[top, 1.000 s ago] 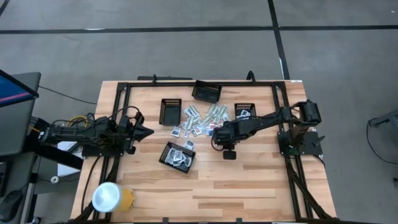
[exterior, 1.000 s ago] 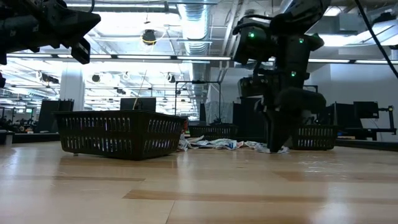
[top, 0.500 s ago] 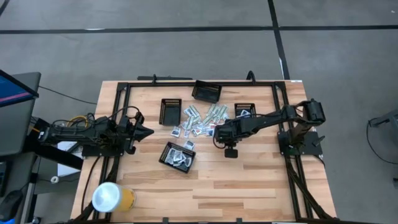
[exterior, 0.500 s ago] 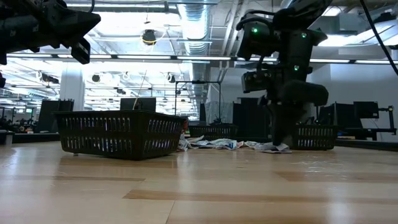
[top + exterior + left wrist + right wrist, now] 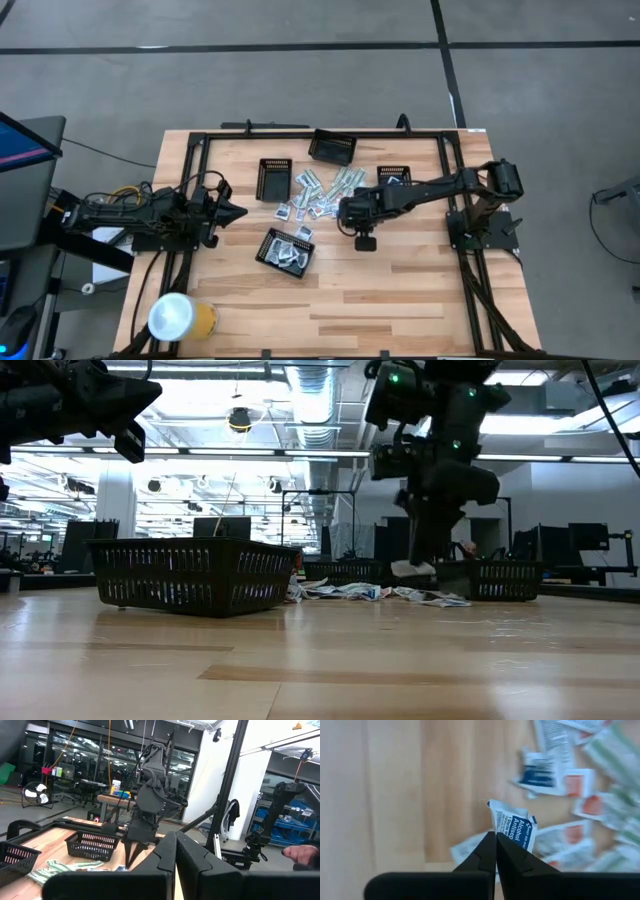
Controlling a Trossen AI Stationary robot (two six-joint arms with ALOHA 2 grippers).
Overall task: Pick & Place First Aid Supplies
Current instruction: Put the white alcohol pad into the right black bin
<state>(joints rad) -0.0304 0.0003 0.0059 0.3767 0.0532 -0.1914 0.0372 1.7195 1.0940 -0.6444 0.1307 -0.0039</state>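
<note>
Your right gripper (image 5: 496, 842) is pinched shut on a white sachet (image 5: 512, 827) with a blue band and the words "Alcohol Antiseptic" on it; the sachet stands up from between the fingertips, lifted clear of the bench (image 5: 400, 300). In the low view the same sachet (image 5: 413, 568) hangs under the gripper (image 5: 415, 560), above the wood.

Just beyond the gripper, on the bench below it, lies the loose heap of first aid supplies (image 5: 325, 195): squarish white packets with orange-red marks, one with a dark blue label, and slim pale green strips (image 5: 615, 750) farther out. One more white packet lies directly under the fingertips.

Farther out from the right gripper (image 5: 345, 212) stand four black mesh trays: one close behind it by the arm (image 5: 393, 176), one beyond the heap (image 5: 274, 180), one at the bench's far edge (image 5: 332, 148), and one on the near side of the heap (image 5: 286, 251), tilted and already holding several sachets.

Your left gripper (image 5: 238, 211) waits well away on the other side of the heap, raised above the bench, its fingers (image 5: 167, 855) pressed together with nothing between them. A yellow cup (image 5: 180, 317) sits near the bench's front corner on that side.
</note>
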